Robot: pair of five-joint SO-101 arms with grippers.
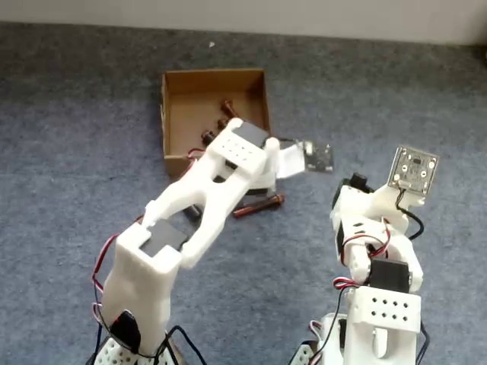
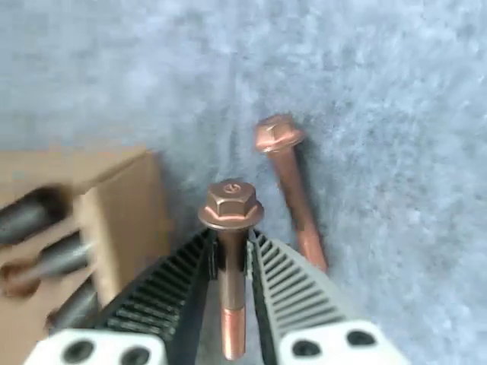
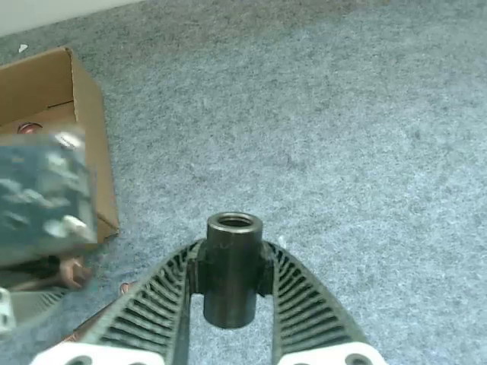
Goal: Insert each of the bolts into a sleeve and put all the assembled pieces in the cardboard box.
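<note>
One bolt [image 2: 231, 262] between fingers [image 2: 169, 283] (clamped)

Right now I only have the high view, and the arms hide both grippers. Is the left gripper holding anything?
Observer: Yes. Left gripper is shut on a copper bolt, gripped on the shank just under the head.
Operator: And the right one?
Observer: Right gripper is shut on a dark sleeve, with its open bore end sticking out past the fingertips.
</note>
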